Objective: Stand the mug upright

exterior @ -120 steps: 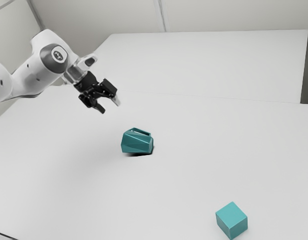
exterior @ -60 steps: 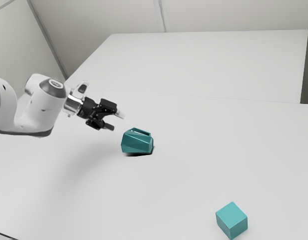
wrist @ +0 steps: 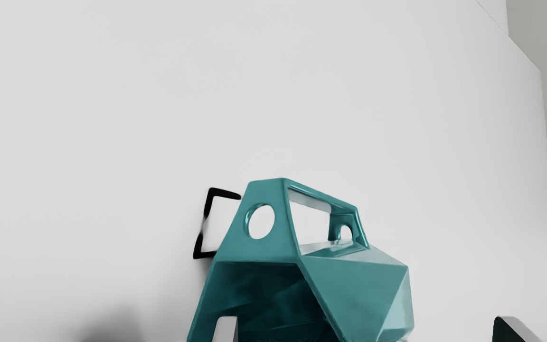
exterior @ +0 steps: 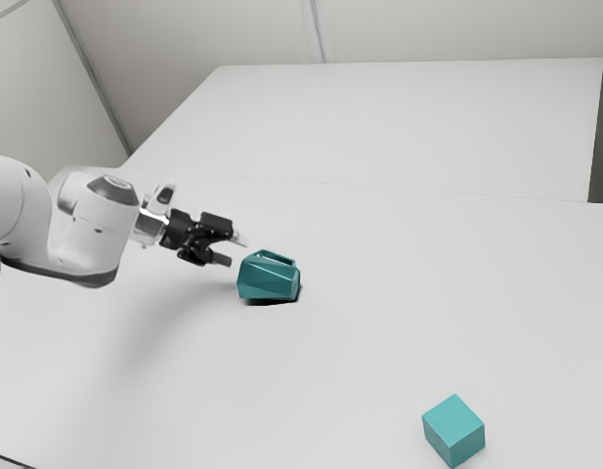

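On the smooth white table lies the faceted glossy teal mug, on its side, handle uppermost. Just beside the mug, at the exterior view's left, the black two-finger pincer is open, facing the mug's mouth. Well apart from the mug, toward the exterior view's right, sits a turquoise cube.

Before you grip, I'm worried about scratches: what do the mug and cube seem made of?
The mug looks like glossy glazed ceramic, perhaps coated metal: bright highlights run along its handle edges, and its facets have a sheen. The cube could be matte plastic or painted wood; its teal faces are even, without sharp highlights.
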